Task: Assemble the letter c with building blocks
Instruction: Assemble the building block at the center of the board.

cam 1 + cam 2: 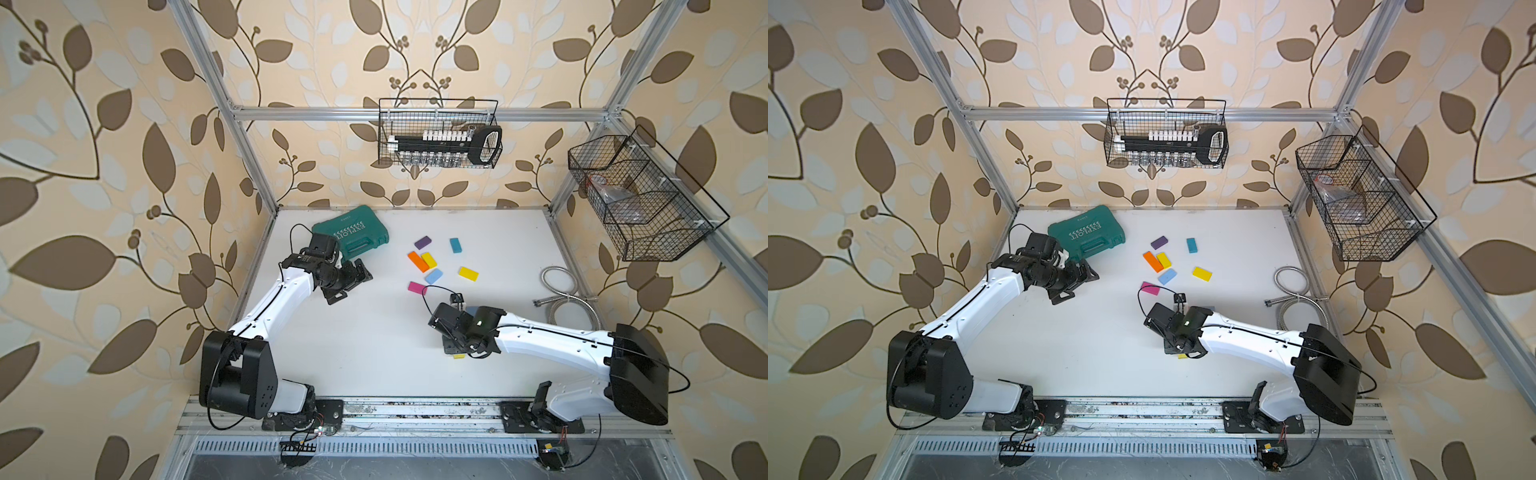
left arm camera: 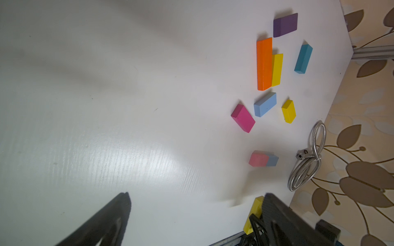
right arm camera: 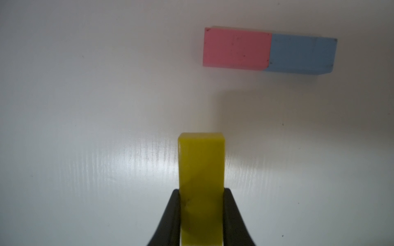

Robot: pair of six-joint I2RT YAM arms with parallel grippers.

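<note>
Clamping yellow block (image 3: 201, 161), right gripper (image 3: 201, 191); left gripper (image 1: 350, 281) spread wide; back wire basket (image 1: 384, 124) holds socket rack (image 1: 440, 143).

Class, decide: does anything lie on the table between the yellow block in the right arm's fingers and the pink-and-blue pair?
Nothing visible does: only bare table separates the yellow block, held in the right fingers, from the pink block and blue block.

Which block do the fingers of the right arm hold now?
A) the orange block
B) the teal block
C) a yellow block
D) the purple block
C: in the right wrist view, the black fingers are shut on both sides of a yellow block.
</note>
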